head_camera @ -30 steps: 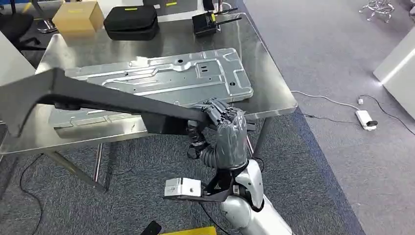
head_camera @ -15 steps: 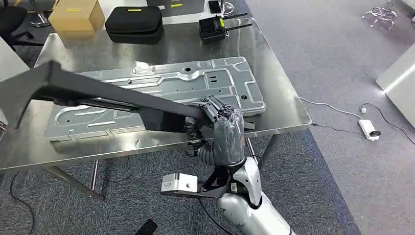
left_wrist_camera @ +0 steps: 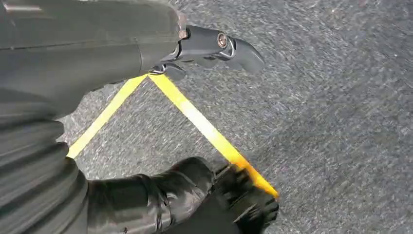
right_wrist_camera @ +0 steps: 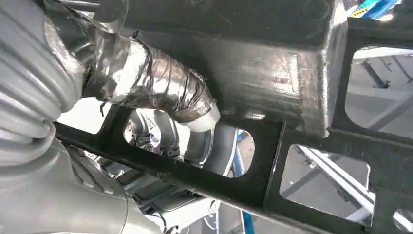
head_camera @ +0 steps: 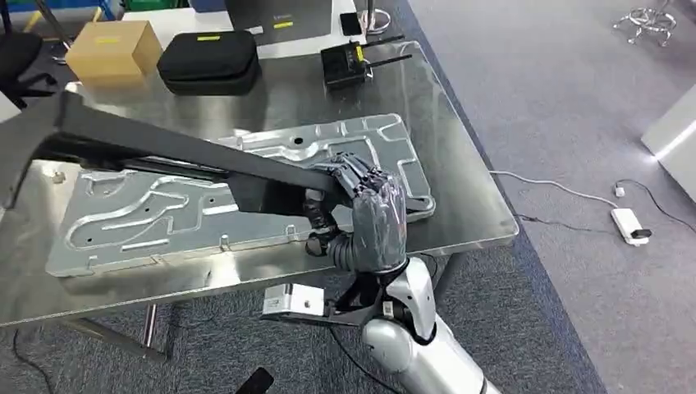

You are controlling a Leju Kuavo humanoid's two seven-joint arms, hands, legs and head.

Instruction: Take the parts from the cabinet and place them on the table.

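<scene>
My right hand (head_camera: 371, 215) is clenched around the near end of the long black part (head_camera: 164, 152), holding it out over the desk (head_camera: 460, 209), above the stamped metal panel (head_camera: 205, 209) lying there. To do this well, I reckon: lower it level, far end first, and set it down gently on a bare stretch of desk before letting go. The part is dark, glossy, a ribbed frame with open cut-outs underneath. My left hand (left_wrist_camera: 214, 46) hangs over the carpet, grasping nothing that I can see.
</scene>
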